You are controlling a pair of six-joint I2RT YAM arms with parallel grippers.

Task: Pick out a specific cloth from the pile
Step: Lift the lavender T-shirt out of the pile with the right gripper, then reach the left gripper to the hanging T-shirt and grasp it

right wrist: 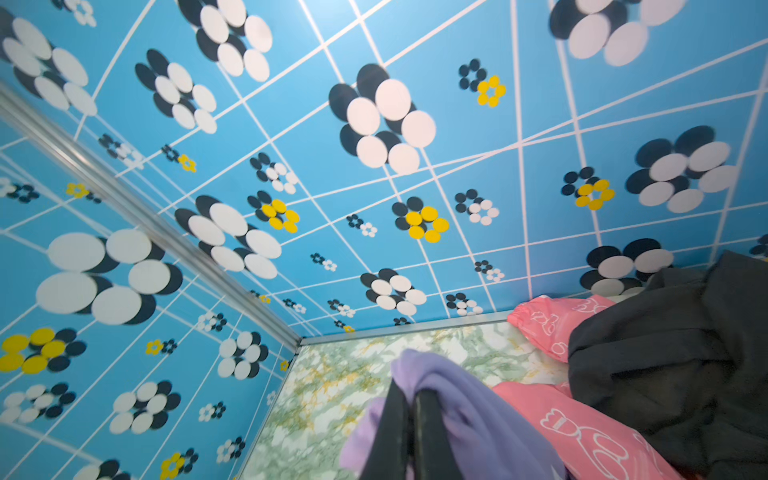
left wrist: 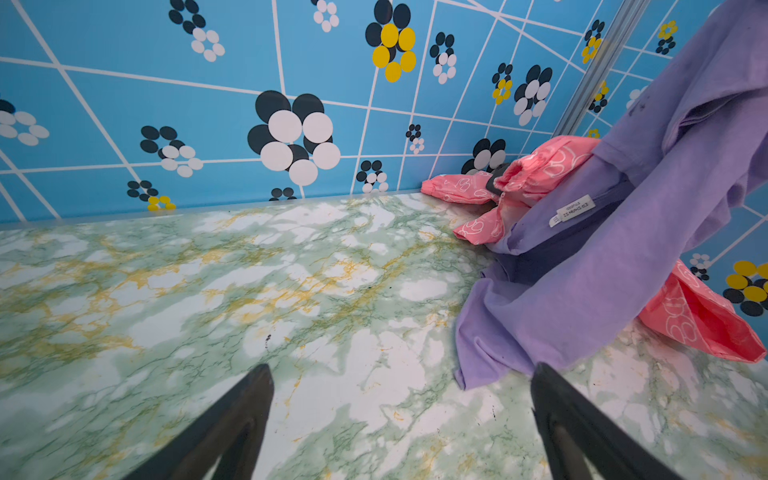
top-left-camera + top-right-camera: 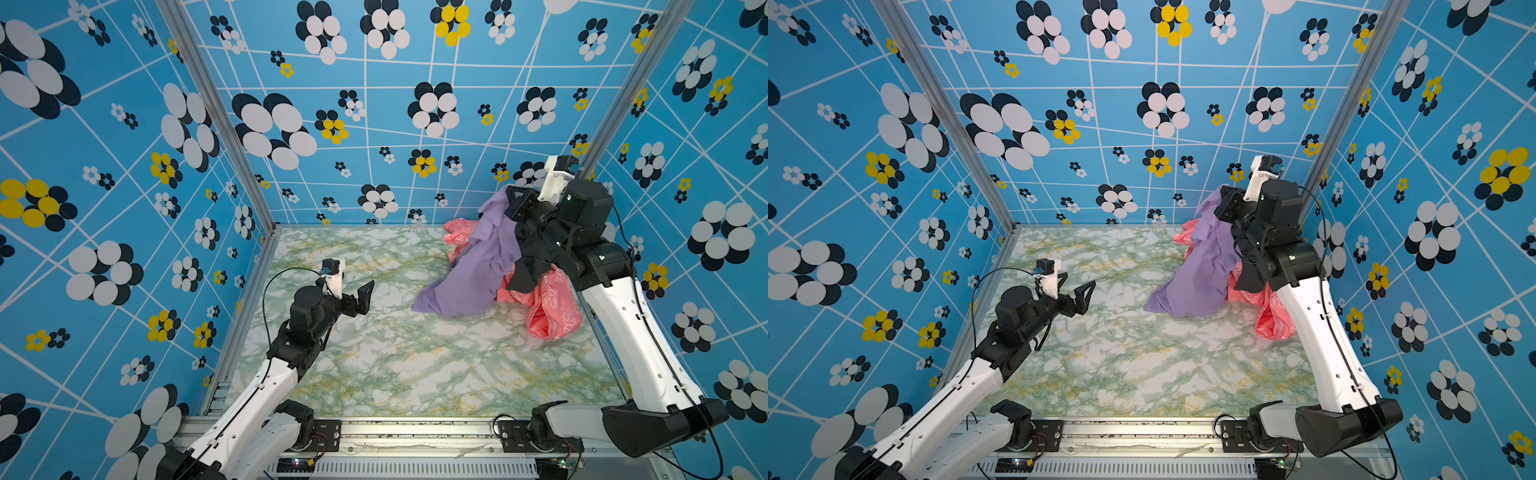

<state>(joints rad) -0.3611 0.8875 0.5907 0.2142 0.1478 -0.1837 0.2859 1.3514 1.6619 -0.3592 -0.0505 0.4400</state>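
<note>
- The marble-patterned tabletop [image 3: 395, 353] is bare across its middle and near side, which leaves room to set a garment down.
- The pile [image 3: 540, 299] sits at the far right corner, up against the right arm.
- The lavender cloth [image 3: 469, 270] is partly out. Its top is hoisted above the heap, its body drapes down the heap's left side, and its lower hem rests on the table. Lettering shows on its white label.
- The pink bow-print garment [image 2: 540, 166] lies beneath and behind it.
- The black garment [image 1: 665, 353] hangs against the right arm, touching the lavender.
- The right gripper [image 1: 412, 395] is clenched on a bunched fold of the lavender cloth.
- The left gripper [image 2: 399, 374] is spread wide and empty, hovering well apart over bare table.
- Step in hand, as I judge it: lifting out.
- The next move calls for carrying the cloth up and toward the middle until its hem clears, without dragging the black garment along.
</note>
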